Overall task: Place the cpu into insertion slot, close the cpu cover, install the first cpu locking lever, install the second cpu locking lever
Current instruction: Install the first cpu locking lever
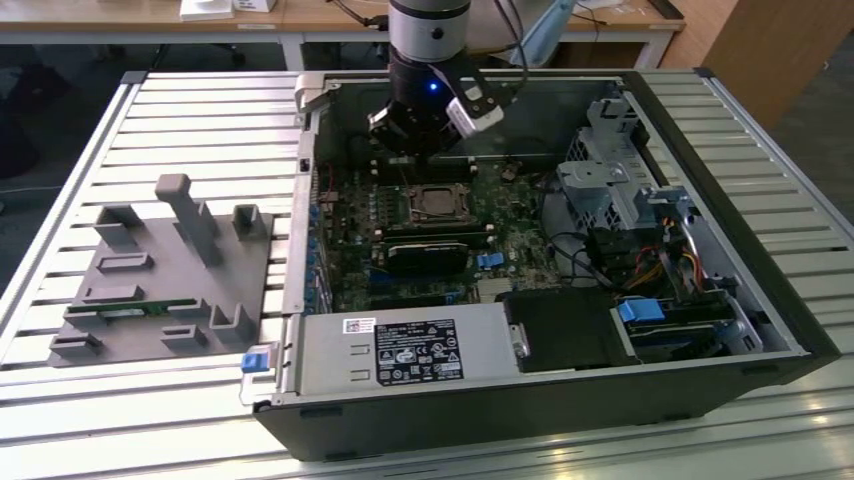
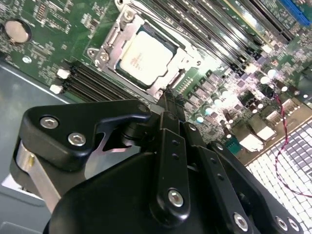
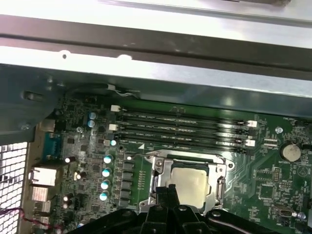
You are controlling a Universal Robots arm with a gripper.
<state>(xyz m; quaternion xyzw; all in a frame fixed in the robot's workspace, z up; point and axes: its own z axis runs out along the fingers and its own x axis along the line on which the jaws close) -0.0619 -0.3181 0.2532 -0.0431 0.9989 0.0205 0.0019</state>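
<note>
- An open computer case (image 1: 747,330) lies on its side on a slatted metal tabletop (image 1: 80,120), its green circuit board (image 1: 350,250) facing up.
- The robot arm (image 1: 430,30) reaches down into the far end of the case, and its gripper (image 1: 416,150) hangs just above the board, close beside the insertion slot (image 1: 437,203).
- In the second wrist view the black gripper (image 2: 166,100) has its jaws drawn together with nothing between them, the tips just beside one edge of the insertion slot (image 2: 105,48).
- The cpu (image 2: 142,54), a pale silvery square, already sits flat in the slot; in the first wrist view the cpu (image 3: 191,183) is seen within the slot's metal rim.
- The cpu cover (image 2: 168,73) lies down around the chip as a thin silvery frame, the chip's top showing through its window.
- Long black memory slots (image 3: 180,127) run beside the socket.
- On the exterior view's left, a grey plastic holder (image 1: 167,285) stands on the tabletop, close beside the case.
- A silver power supply box (image 1: 400,350) fills the case's near corner.
</note>
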